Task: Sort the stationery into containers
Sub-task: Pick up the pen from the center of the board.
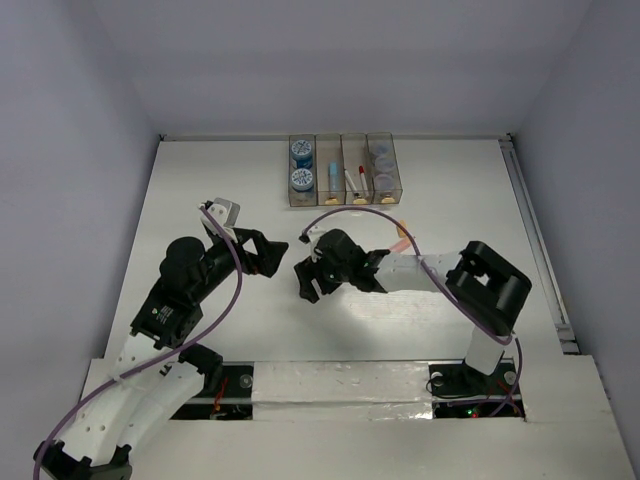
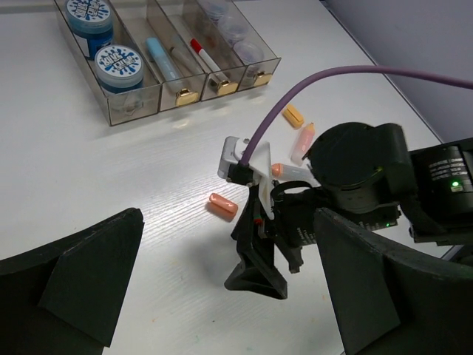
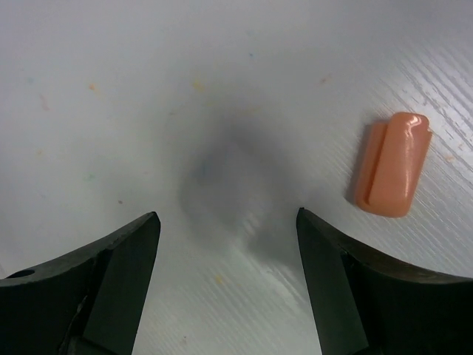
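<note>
The four joined brownish containers (image 1: 345, 170) stand at the table's far middle, and also show in the left wrist view (image 2: 159, 92). They hold two blue-topped rolls (image 2: 118, 63), a light-blue stick (image 2: 162, 59), a white red-capped marker (image 2: 207, 55) and greyish-purple round pieces (image 2: 236, 33). An orange stick (image 3: 392, 164) lies on the table just beyond my right gripper's right finger; it also shows in the left wrist view (image 2: 222, 205). My right gripper (image 3: 228, 244) is open and empty, low over bare table. My left gripper (image 2: 222, 296) is open and empty, facing the right gripper (image 2: 277, 262).
Another orange stick (image 2: 293, 115) and a pink stick (image 2: 303, 140) lie loose on the table right of the right wrist, between it and the containers. A purple cable (image 2: 332, 74) arches over the right wrist. The two grippers are close together at mid-table (image 1: 285, 265).
</note>
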`<state>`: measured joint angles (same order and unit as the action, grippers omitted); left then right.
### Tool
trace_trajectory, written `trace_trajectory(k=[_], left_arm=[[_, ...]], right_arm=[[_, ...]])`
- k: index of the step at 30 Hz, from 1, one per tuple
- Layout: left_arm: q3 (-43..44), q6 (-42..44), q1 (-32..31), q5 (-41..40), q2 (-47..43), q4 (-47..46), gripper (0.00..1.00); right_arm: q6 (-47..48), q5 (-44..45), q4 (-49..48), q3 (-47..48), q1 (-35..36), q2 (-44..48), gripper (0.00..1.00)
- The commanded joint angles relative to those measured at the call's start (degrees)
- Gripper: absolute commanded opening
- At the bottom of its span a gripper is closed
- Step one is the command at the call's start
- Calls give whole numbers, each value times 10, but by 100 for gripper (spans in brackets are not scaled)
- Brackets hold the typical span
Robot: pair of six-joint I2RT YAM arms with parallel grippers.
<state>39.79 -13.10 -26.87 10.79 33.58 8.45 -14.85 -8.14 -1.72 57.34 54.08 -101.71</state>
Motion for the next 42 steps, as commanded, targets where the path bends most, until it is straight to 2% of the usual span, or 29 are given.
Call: trace_trajectory(k=[1,9,15,25,29,34,37,42], left_arm=[[20,0,3,8,-2,-26,99],[19,1,3,11,-3,-28,99],[19,0,3,11,-4,-28,99],[19,0,3,10,-5,-29,99],[19,-1,3,11,-4,-28,99],[19,0,9,12,-4,-29,99],[19,0,9,11,-4,-28,99],[19,0,9,12,-6,-28,99]], right_arm=[[-13,35,0,24,0,-18,80],[-26,127,14,31,-7,-44,79],[-32,160,15,48,-25,-53,80],[-3,166,44,77,-53,-57,81],[-2,168,51,80,-60,-58,89],[0,150,47,93,-65,-62,90],[-2,155,51,95,-65,-50,89],[32,160,75,63,-71,44,85]])
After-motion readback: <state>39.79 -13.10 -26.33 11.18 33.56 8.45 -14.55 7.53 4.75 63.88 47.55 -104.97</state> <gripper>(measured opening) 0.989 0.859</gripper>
